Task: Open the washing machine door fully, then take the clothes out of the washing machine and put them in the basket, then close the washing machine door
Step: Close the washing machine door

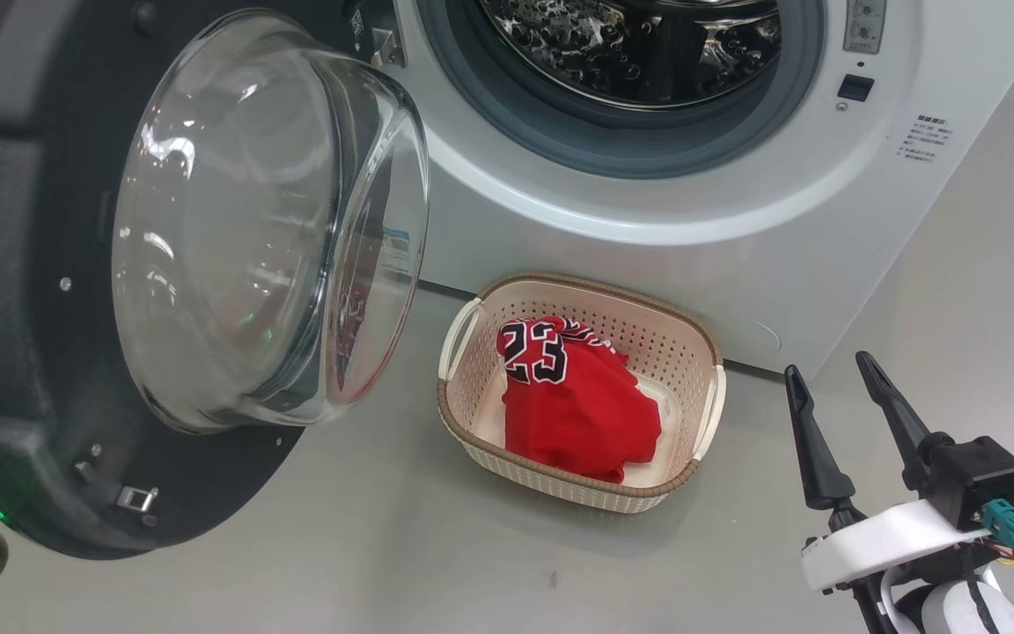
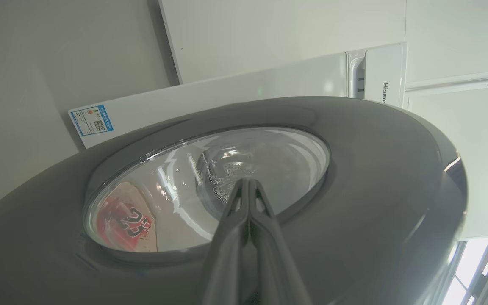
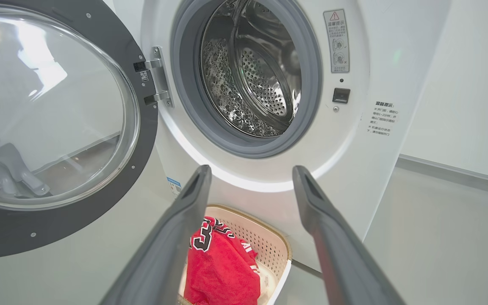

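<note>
The white washing machine [image 1: 736,220] stands ahead, and its steel drum [image 3: 252,76] shows no clothes inside. The washing machine door [image 1: 32,352] hangs swung out to the left, glass bowl towards me. The clothes [image 1: 577,405], red with a 23, lie in the cream basket [image 1: 577,295] on the floor under the opening. My right gripper [image 1: 826,364] is open and holds nothing, to the right of the basket. In the right wrist view it [image 3: 251,169] points at the machine front above the basket [image 3: 269,237]. My left gripper [image 2: 248,181] is shut, behind the door [image 2: 375,169], pointing at its outer glass.
Grey floor [image 1: 472,546] spreads in front of the basket and off to the right of the machine. A white wall panel [image 3: 460,84] stands right of the machine. The open door takes up the whole left side.
</note>
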Controlling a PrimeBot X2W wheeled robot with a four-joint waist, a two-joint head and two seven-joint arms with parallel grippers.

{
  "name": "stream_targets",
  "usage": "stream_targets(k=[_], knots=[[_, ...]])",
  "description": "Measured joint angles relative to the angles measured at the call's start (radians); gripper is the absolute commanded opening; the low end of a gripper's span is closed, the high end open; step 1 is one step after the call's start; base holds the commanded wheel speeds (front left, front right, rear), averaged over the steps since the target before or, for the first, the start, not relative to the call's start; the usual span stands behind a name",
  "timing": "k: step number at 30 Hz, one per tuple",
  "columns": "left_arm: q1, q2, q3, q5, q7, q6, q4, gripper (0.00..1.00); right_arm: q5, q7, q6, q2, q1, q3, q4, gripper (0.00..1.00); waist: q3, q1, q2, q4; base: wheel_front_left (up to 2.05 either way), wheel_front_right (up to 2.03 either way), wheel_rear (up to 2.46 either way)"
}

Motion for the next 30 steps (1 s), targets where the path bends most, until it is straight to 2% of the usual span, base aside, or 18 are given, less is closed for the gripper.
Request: stream_targets(k=[16, 30], knots=[[0.104, -0.034, -0.059, -0.041, 0.133, -0.004, -0.21, 0.0, 0.004, -0.014, 0.0, 0.015, 0.0, 0.01, 0.012, 1.0, -0.019, 0.0, 0.0, -0.064, 0.0, 0.0, 0.0], [0.147, -0.066, -0.094, -0.064, 0.165, -0.005, -0.352, 0.0, 0.005, -0.027, 0.0, 0.031, -0.014, 0.019, 0.017, 1.0, -0.004, 0.0, 0.0, -0.169, 0.0, 0.0, 0.0]])
